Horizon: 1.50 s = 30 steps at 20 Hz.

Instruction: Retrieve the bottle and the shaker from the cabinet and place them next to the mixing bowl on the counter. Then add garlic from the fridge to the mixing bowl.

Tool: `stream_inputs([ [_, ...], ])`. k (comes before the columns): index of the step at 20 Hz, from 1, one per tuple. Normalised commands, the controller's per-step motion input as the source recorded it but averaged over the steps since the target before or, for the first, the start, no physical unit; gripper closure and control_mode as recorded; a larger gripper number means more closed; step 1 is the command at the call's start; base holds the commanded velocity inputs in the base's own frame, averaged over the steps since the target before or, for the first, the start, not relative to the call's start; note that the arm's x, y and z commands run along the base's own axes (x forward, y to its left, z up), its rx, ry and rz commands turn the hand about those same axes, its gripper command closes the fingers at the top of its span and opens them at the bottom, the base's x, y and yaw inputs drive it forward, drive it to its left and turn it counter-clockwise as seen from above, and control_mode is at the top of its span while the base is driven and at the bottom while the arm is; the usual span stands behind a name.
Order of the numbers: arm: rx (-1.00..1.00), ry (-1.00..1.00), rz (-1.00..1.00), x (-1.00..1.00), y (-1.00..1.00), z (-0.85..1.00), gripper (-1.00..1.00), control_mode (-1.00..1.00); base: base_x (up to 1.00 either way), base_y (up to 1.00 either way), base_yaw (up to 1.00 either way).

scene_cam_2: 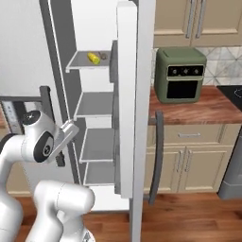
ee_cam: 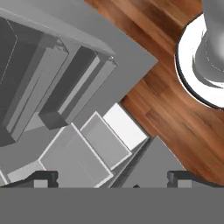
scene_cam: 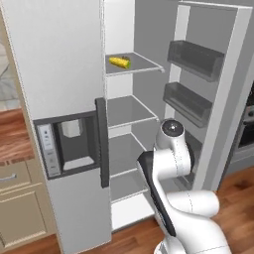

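Observation:
The fridge [scene_cam: 59, 59] stands with its right door [scene_cam_2: 127, 118] swung wide open, white inner shelves [scene_cam: 130, 110] showing. On the top shelf lies a yellow item [scene_cam: 119, 61] [scene_cam_2: 93, 57] with a small dark thing [scene_cam_2: 102, 56] beside it; I cannot make out garlic. My arm [scene_cam: 171, 149] is folded in front of the open compartment. In the hand view my gripper [ee_cam: 113, 179] is open with nothing between its fingers, looking down at the lower shelves [ee_cam: 83, 153] and the wood floor [ee_cam: 166, 105]. The bottle, the shaker and the mixing bowl are out of view.
The open door carries dark bins [scene_cam: 193, 59] on its inner side. To the right of the fridge runs the counter [scene_cam_2: 203, 111] with a green toaster oven [scene_cam_2: 181, 74] on it, tan drawers [scene_cam_2: 189, 137] below. A black handle [scene_cam: 101, 141] sits by the dispenser panel [scene_cam: 67, 144].

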Motion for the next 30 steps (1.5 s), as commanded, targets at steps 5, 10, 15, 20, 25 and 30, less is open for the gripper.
stream_inputs([
  [5, 0.0, 0.0, 0.0, 0.0, 0.0, 0.0, -1.0, 1.0, 0.74, -0.23, 0.03],
  [10, 0.0, 0.0, 0.0, 0.0, 0.0, 0.0, -1.0, 1.0, 0.5, -0.04, 0.01],
  [15, 0.0, 0.0, 0.0, 0.0, 0.0, 0.0, -1.0, 1.0, 0.04, 0.0, 0.0],
  [20, 0.0, 0.0, 0.0, 0.0, 0.0, 0.0, -1.0, 1.0, 0.0, 0.0, 0.0],
  [25, 0.0, 0.0, 0.0, 0.0, 0.0, 0.0, -1.0, 1.0, 0.0, 0.0, 0.0],
  [30, 0.0, -0.01, 0.07, 0.11, -0.05, 0.0, -1.0, -1.0, 0.0, 0.0, 0.0],
])
